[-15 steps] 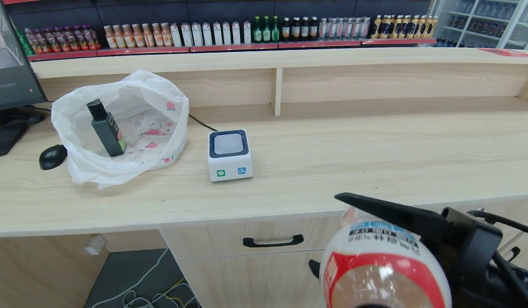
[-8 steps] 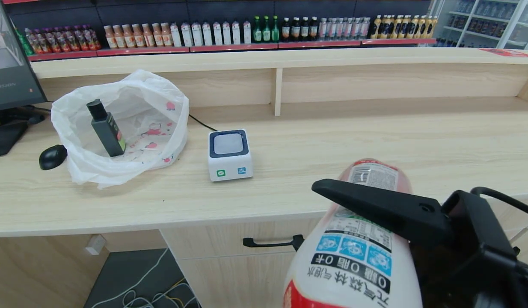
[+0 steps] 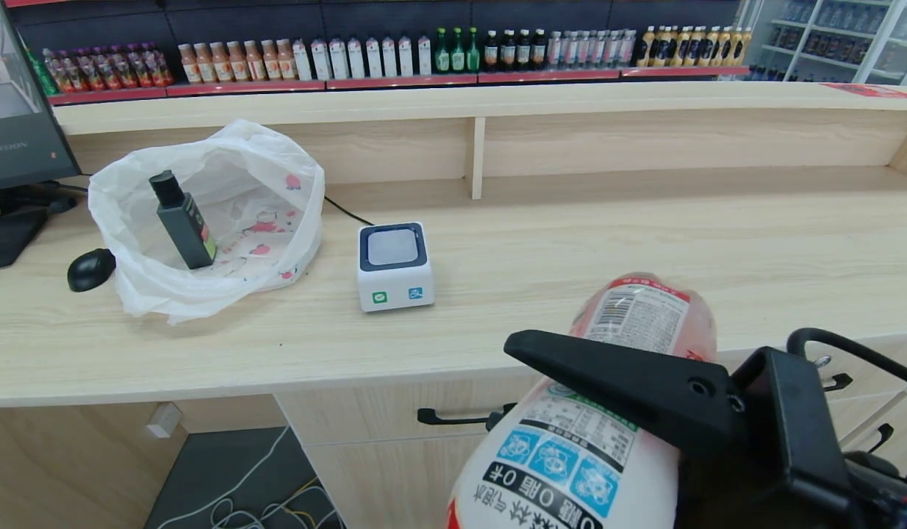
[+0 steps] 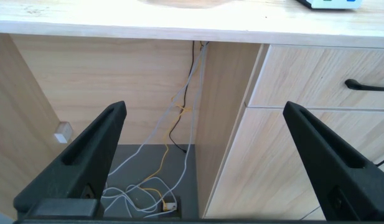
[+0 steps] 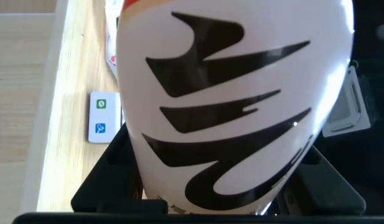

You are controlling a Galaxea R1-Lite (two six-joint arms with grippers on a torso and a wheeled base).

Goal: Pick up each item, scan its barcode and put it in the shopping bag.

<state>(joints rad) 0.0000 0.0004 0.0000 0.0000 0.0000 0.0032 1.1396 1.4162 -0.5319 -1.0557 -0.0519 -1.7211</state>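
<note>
One pink bottle (image 3: 633, 319) sits clamped in the right gripper (image 3: 506, 380) over the near right edge of the counter (image 3: 571, 235). The left gripper (image 4: 204, 112) hangs wide apart and empty. The shopping bag (image 3: 277, 184) stands far left, with the scanner (image 3: 393, 266) just right of it.

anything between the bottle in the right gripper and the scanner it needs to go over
Nothing visible. The bottle, in the right gripper, hangs at the front edge of the counter; only bare wood lies between it and the scanner. The shopping bag sits beyond the scanner, to the left.

Red-and-white labelled bottle (image 3: 571, 455); white bag (image 3: 298, 217) with pink prints
</note>
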